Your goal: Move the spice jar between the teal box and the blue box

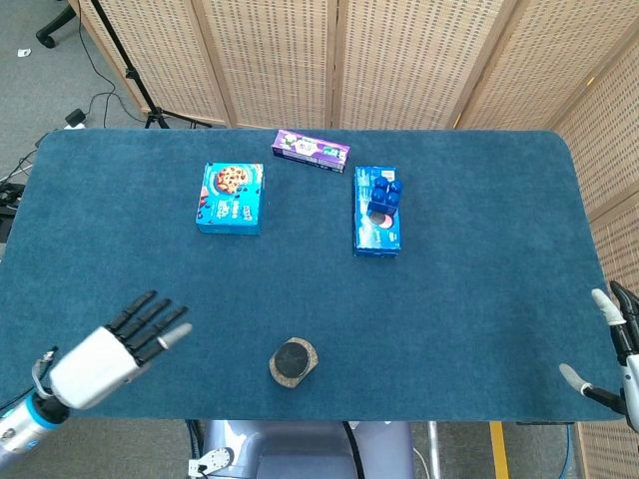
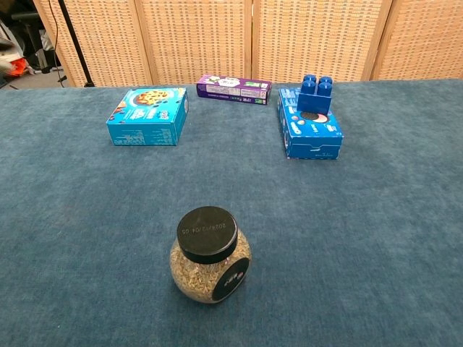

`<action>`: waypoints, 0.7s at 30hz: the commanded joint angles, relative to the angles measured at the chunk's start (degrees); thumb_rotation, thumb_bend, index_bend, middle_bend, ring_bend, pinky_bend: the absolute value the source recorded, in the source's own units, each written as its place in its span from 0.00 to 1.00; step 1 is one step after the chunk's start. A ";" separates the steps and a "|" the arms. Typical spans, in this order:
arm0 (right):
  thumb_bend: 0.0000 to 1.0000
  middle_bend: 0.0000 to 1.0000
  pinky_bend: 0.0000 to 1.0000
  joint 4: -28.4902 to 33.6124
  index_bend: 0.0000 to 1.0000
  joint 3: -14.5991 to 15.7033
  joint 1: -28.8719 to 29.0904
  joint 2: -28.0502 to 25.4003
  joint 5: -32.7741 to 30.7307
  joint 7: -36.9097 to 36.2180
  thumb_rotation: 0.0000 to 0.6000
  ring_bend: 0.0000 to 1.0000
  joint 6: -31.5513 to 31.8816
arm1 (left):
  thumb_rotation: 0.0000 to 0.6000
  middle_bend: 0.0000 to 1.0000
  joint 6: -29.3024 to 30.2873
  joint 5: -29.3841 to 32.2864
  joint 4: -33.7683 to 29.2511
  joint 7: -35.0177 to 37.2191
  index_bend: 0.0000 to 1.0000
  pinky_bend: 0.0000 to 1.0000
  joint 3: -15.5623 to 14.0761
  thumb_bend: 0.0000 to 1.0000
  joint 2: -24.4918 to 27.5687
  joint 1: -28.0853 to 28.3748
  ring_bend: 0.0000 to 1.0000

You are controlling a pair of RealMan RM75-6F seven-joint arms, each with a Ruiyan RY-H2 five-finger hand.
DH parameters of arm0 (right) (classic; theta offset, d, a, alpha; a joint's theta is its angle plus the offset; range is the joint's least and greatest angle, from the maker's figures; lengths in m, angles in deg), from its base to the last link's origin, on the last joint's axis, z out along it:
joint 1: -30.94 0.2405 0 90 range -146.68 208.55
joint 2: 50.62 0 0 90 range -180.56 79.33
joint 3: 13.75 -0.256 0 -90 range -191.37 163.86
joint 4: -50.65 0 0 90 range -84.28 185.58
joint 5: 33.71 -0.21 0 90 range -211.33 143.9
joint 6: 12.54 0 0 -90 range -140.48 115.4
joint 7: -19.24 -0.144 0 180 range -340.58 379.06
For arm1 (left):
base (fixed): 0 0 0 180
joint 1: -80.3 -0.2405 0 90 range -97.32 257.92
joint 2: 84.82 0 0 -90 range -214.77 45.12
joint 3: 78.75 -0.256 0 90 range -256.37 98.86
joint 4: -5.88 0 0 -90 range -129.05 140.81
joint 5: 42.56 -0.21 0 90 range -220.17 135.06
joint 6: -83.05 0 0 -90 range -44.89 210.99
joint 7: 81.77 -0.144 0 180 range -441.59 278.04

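Jar (image 1: 294, 361) upright at three o'clock of spread, empty left hand (image 1: 112, 345); nearer than right hand (image 1: 614, 351), open-fingered at right edge.

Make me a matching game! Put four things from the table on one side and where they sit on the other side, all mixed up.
Things:
1. round glass spice jar with black lid
2. teal cookie box
3. flat purple box
4. blue toy brick

Places:
A. farthest back, near the screens
B. on top of the blue box
C. nearest the front edge
D. left side of the table

Pairs: 1-C, 2-D, 3-A, 4-B
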 commanded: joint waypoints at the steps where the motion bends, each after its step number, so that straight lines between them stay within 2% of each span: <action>1: 0.00 0.00 0.00 0.03 0.00 0.00 0.02 0.05 -0.07 0.20 1.00 0.00 -0.09 | 1.00 0.00 -4.18 -5.16 1.24 -3.24 0.12 0.00 -1.01 0.34 -3.11 4.40 0.00; 10: 0.00 0.00 0.00 0.19 0.00 -0.19 0.25 0.15 -0.64 0.53 1.00 0.00 -0.69 | 1.00 0.00 -8.55 -15.09 2.80 -11.85 0.13 0.00 -0.88 0.36 -7.25 11.99 0.00; 13: 0.00 0.00 0.00 0.17 0.00 -0.25 0.30 0.23 -0.78 0.78 1.00 0.00 -0.81 | 1.00 0.00 -11.81 -18.19 2.99 -14.94 0.13 0.00 -1.07 0.36 -8.44 14.95 0.00; 21: 0.00 0.00 0.00 0.17 0.00 -0.32 0.40 0.28 -1.07 0.73 1.00 0.00 -1.10 | 1.00 0.00 -20.50 -19.99 3.48 -19.92 0.13 0.00 -1.41 0.36 -11.25 20.03 0.00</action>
